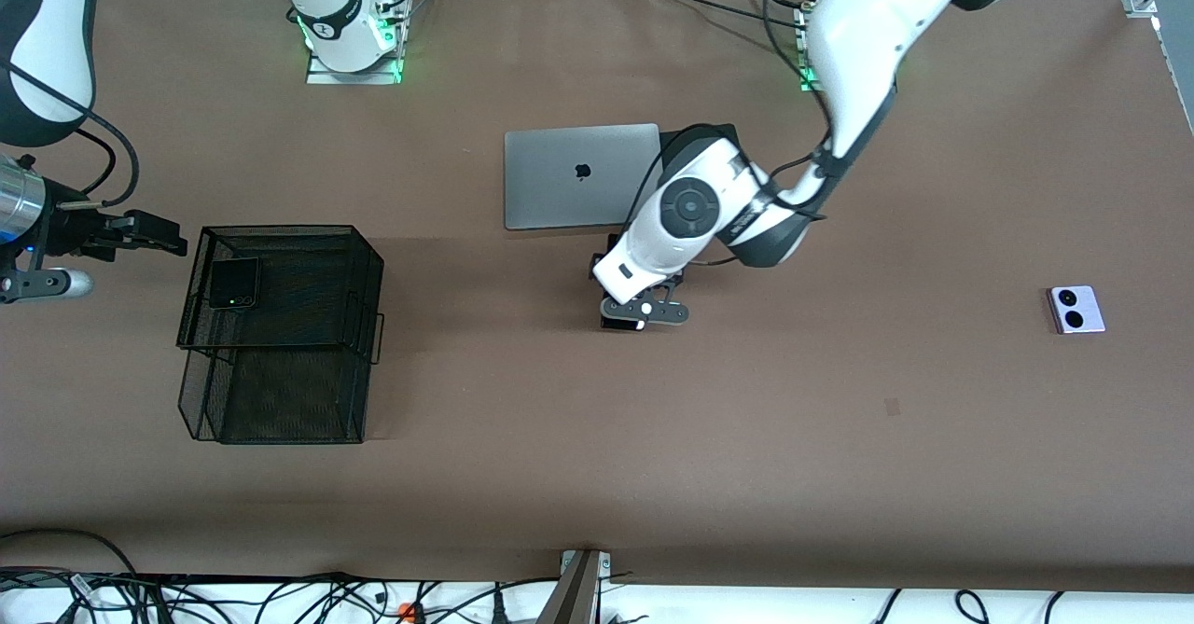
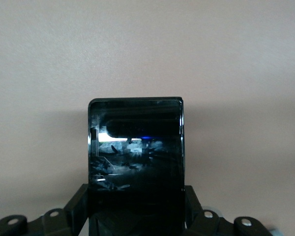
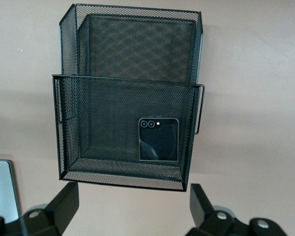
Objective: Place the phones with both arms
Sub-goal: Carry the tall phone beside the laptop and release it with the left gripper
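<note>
The left gripper [image 1: 623,318] is low over the middle of the brown table [image 1: 653,437], its fingers [image 2: 79,206] pressed against the two long sides of the long black phone [image 2: 136,162], which is held clear of the table. In the front view the wrist covers nearly all of that phone; only a dark sliver shows under the gripper. The left wrist view cuts off its near end, and reflections hide whatever is on its glass.

Just farther from the front camera lies the closed grey laptop [image 1: 580,175], one corner covered by the left arm's elbow. Bare tabletop stretches from the gripper toward the front camera.

The right gripper [image 1: 159,235] hangs with its fingers [image 3: 65,204] spread wide and nothing between them, at the right arm's end of the table, just beside the black wire basket [image 1: 280,325]. The small black flip phone [image 3: 159,139] lies in the basket's upper compartment, near the wall on the gripper's side. The lower compartment holds nothing visible through the mesh. Most of the right arm is cut off by the picture's edge.

The lilac-white flip phone [image 1: 1077,309], with two black circles, lies alone toward the left arm's end of the table, well apart from everything else.

Cables run along the table's edge nearest the front camera.
</note>
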Motion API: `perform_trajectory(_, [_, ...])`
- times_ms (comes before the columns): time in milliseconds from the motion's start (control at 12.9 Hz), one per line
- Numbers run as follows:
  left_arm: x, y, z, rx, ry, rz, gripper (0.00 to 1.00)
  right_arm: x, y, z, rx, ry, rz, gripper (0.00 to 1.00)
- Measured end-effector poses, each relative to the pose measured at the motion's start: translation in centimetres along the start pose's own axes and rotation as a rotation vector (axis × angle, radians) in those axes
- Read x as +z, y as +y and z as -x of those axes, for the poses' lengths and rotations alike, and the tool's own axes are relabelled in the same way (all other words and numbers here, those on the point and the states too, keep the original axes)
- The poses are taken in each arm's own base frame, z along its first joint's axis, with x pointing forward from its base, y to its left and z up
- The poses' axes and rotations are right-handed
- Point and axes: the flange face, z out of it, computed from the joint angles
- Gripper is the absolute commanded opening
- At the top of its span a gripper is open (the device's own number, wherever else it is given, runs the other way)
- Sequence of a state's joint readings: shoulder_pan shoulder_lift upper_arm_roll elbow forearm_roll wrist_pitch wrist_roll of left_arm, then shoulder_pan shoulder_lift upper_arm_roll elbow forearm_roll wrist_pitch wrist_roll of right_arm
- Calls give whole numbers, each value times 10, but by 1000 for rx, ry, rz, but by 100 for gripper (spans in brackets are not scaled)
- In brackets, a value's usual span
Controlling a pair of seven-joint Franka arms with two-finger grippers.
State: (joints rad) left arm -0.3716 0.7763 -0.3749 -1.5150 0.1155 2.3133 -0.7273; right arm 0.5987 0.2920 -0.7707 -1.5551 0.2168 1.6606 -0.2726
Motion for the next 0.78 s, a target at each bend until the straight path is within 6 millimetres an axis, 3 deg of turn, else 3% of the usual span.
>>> perform_trajectory(233, [45, 22, 19, -52, 72, -35, 19, 1, -5, -2, 4, 3, 2, 100])
perform_trajectory(310, [57, 27, 26, -51, 75, -38, 28, 1, -8, -3, 10, 7, 3, 100])
perform_trajectory(388, [68, 29, 30, -48, 74, -36, 96, 1, -13, -4, 19, 10, 5, 100])
perform_trajectory(465, [71, 30, 30, -52, 77, -31, 100, 2, -21, -6, 28, 13, 8, 100])
perform_trajectory(776, [61, 27, 18, -77, 102, -25, 100, 14, -59, -17, 50, 15, 31, 100])
